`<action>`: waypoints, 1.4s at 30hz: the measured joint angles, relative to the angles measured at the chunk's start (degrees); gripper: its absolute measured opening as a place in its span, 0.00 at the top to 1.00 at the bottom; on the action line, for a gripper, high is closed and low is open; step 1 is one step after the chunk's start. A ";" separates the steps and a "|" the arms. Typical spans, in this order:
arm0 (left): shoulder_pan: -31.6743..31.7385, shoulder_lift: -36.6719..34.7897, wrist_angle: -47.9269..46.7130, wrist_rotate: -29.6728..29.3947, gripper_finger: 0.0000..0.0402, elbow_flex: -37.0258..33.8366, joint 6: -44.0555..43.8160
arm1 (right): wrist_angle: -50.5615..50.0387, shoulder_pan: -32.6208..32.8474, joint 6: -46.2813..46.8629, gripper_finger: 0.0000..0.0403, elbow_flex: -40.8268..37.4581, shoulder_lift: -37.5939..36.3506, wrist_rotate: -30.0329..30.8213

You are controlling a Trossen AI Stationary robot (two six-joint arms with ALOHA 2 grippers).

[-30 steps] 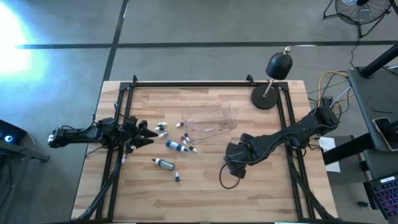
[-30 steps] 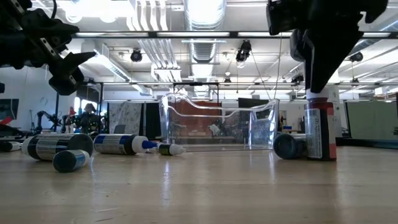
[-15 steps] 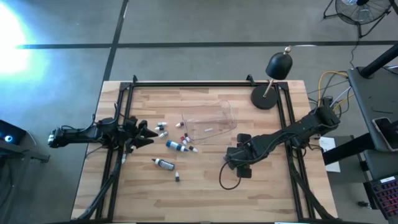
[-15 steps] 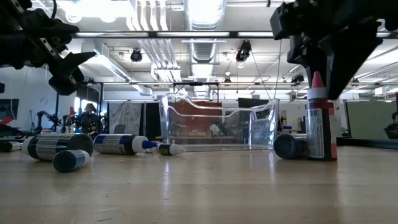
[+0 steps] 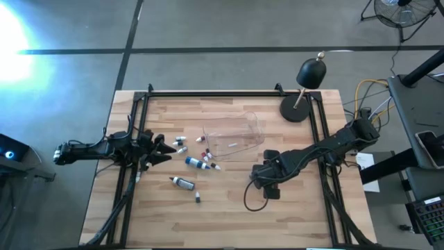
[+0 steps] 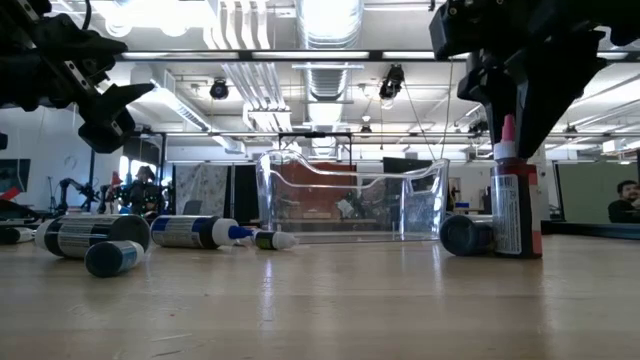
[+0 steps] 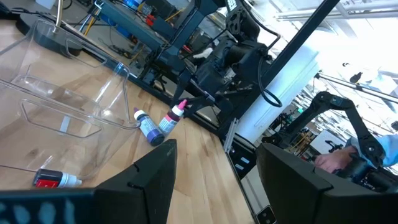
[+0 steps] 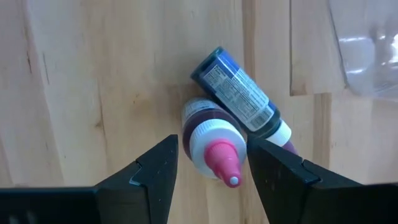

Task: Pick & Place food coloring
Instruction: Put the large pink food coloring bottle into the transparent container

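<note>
A pink-capped food coloring bottle [image 8: 208,134] stands upright on its base [image 6: 512,205]. A dark blue one [image 8: 239,90] lies on its side against it [image 6: 465,235]. My right gripper [image 8: 212,148] hovers open just above, one finger on either side of the pink cap [image 8: 222,163], touching nothing I can see; in the high view it hides both bottles [image 5: 266,179]. Several more bottles [image 5: 196,162] lie left of the clear tray [image 5: 232,135]. My left gripper [image 5: 163,149] waits open near the table's left edge [image 7: 217,155].
The clear plastic tray lies on the table's middle [image 6: 350,200]. A black dome-headed lamp [image 5: 311,73] stands on its round base [image 5: 295,109] at the far right corner. A black frame [image 5: 222,92] rims the table. A loose cable loop [image 5: 253,198] lies near the right gripper.
My right gripper has turned a little above the upright pink-capped bottle, so the cap now shows between the fingers. The bottle stays standing where it was.
</note>
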 joint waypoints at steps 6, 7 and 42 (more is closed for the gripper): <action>0.01 0.02 0.00 0.00 0.51 0.00 -0.01 | -0.40 0.01 0.84 0.57 0.12 0.02 0.02; 0.00 0.00 -0.01 0.00 0.51 0.00 -0.01 | -0.51 0.01 0.89 0.58 0.12 0.02 0.03; 0.00 0.15 -0.02 0.00 0.51 0.00 0.00 | -14.11 -25.04 -6.80 0.74 22.98 2.51 8.95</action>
